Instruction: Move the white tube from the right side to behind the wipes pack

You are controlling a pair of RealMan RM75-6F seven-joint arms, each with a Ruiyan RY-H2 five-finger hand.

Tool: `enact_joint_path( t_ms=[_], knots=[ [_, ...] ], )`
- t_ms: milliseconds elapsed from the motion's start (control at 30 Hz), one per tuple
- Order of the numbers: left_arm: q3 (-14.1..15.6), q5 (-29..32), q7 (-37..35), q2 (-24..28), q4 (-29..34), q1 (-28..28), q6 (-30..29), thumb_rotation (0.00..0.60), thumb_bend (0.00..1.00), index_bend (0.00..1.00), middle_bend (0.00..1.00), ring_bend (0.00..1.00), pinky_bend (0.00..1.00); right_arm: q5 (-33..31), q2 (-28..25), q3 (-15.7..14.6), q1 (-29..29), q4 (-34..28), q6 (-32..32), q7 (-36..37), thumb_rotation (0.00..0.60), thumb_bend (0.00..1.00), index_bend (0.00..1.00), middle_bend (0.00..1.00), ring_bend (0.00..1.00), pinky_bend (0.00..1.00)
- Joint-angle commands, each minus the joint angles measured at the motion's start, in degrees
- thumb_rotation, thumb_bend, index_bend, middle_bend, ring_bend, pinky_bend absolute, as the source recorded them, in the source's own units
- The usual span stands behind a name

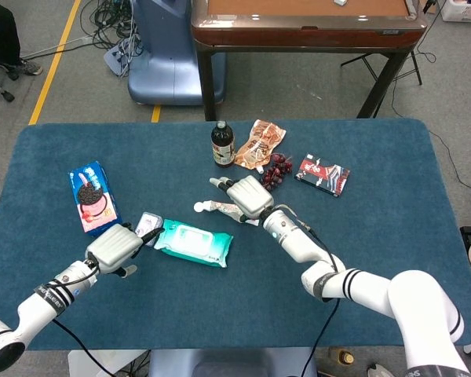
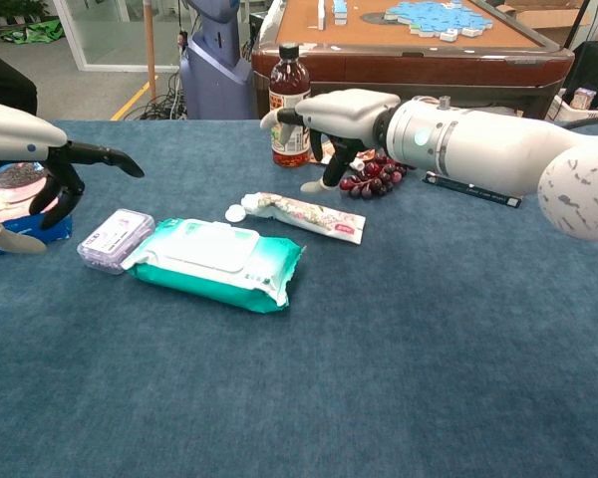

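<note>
White tube [image 1: 217,207] lies flat at frame centre, just above the wipes pack [image 1: 193,242]. Right hand [image 1: 246,196] hovers over its right end, fingers spread, holding nothing. Left hand [image 1: 116,247] sits lower left, beside a small clear box [image 1: 148,224].

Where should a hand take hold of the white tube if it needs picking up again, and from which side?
Grip the white tube around its middle, coming from above. It lies flat on the table just behind the wipes pack, cap to the left, so its long sides are the likeliest purchase. The right hand hovers open above it.
</note>
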State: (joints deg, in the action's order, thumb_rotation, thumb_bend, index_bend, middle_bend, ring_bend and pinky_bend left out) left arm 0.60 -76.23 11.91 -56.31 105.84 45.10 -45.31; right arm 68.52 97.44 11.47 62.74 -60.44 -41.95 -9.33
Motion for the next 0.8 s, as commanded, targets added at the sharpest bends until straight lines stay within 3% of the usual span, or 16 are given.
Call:
enact_joint_path(
  t_ms=[33, 233, 400, 533, 800],
  knots=[
    [-0.2, -0.1, -0.2, -0.1, 0.0, -0.2, -0.3, 0.600, 0.25, 0.05, 0.58, 0.52, 0.27, -1.0, -2.2, 1.0, -0.1, -2.9, -0.3, -2.2, 0.600, 0.31, 0.00, 0.16, 0.36, 0.48],
    [-1.4, 0.8, -2.7, 0.5, -0.7, -1.9, -2.8, 0.600, 0.25, 0.05, 0.57, 0.51, 0.27, -1.9, -10.8, 1.8, -2.8, -12.5, -3.6, -5.6, 0.600, 0.30, 0.00, 0.16, 0.34, 0.48],
    [-2.9, 2.3, -6.6, 0.6, -2.7, -4.8, -7.2, 0.600, 0.25, 0.05, 0.52, 0.46, 0.27, -3.3, -20.1, 1.0, -8.1, -23.1, -9.2, -8.9, 0.600, 0.21, 0.00, 0.17, 0.32, 0.47],
    [-3.9, 3.8, -8.8, -0.2, -4.9, -7.8, -11.7, 0.600, 0.25, 0.05, 0.49, 0.44, 0.27, -3.9, -28.0, -0.6, -13.5, -30.8, -12.8, -8.3, 0.600, 0.18, 0.00, 0.22, 0.32, 0.47],
    [-4.2, 7.1, -7.5, -3.2, -9.1, -13.8, -19.4, 0.600, 0.25, 0.07, 0.43, 0.42, 0.27, 0.3, -38.4, -5.0, -24.7, -37.3, -22.2, -4.5, 0.600, 0.18, 0.11, 0.29, 0.32, 0.47]
  ],
)
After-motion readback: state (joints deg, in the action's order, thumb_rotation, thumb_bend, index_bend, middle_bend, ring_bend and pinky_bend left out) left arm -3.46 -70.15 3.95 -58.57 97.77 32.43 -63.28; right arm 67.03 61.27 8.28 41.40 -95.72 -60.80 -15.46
